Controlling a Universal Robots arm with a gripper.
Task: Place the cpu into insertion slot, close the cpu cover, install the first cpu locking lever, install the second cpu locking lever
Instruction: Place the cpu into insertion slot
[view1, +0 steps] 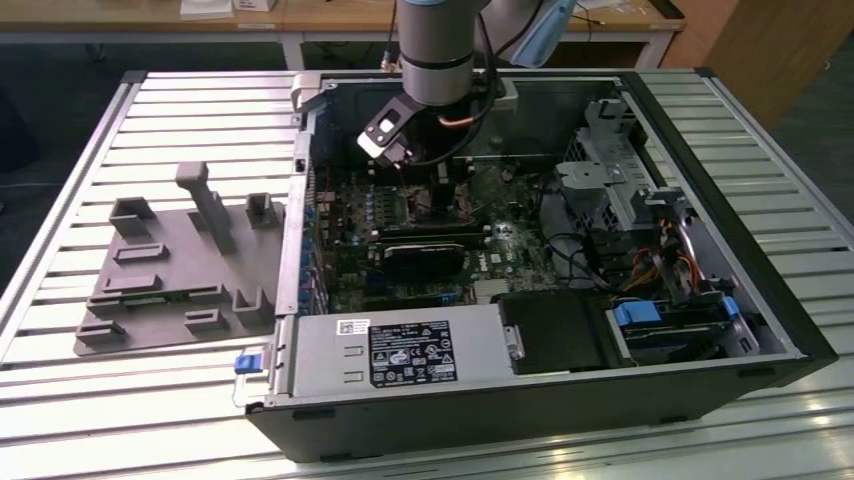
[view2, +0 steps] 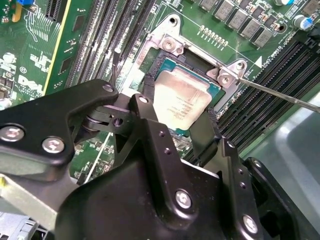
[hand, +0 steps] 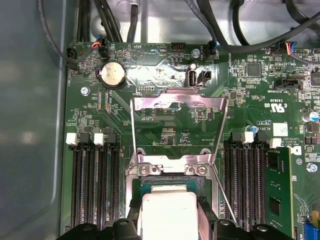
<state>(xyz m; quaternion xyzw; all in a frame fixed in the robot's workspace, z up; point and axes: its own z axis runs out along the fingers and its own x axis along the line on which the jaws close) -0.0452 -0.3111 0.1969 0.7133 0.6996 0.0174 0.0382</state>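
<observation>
I see the cpu pinched between the two black fingers of the gripper, one on each of two opposite edges. Its silvery top faces up and it sits right over the insertion slot; I can't tell whether it is fully seated. In the first wrist view the cpu cover stands swung up behind the socket, board showing through its window. A thin lever rod juts out from the socket's corner. Black memory slots flank the socket on both sides, with one green memory stick fitted, a coin battery beyond the cover, and black cables looping past the board's edge.

The open computer case lies on a slatted metal table, a grey power supply at its near edge and a grey fixture tray at the exterior view's left. A wooden bench stands behind. The arm drops nearly straight down into the case.
</observation>
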